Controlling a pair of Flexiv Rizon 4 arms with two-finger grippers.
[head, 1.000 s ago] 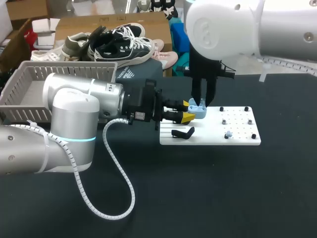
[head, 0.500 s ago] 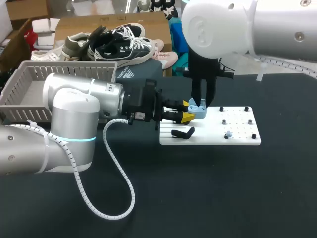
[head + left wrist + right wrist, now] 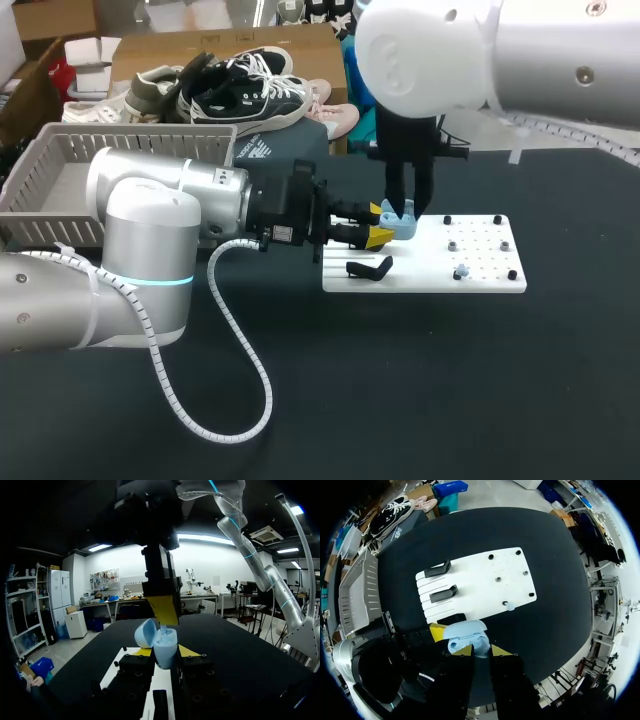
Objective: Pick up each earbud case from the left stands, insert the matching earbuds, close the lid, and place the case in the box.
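A light-blue earbud case [image 3: 402, 224] with its lid up sits between the yellow tips of my left gripper [image 3: 381, 225], which is shut on it above the white board's [image 3: 480, 280] left end. In the left wrist view the case [image 3: 165, 649] stands upright in my left gripper [image 3: 165, 653], lid [image 3: 146, 632] tipped back. My right gripper [image 3: 408, 210] hangs straight down onto the open case, shut on a small light-blue earbud [image 3: 481, 653] at its mouth. A second earbud [image 3: 461, 272] rests on the board.
A black stand [image 3: 370, 268] lies on the board's left part; the right wrist view shows three such stands [image 3: 438, 569] [image 3: 443, 593]. Black pegs dot the board's right part. A grey basket [image 3: 120, 145] sits at the table's far left. Black tabletop lies in front.
My right arm's upper body has drifted slightly left; both grippers and the case stay where they were.
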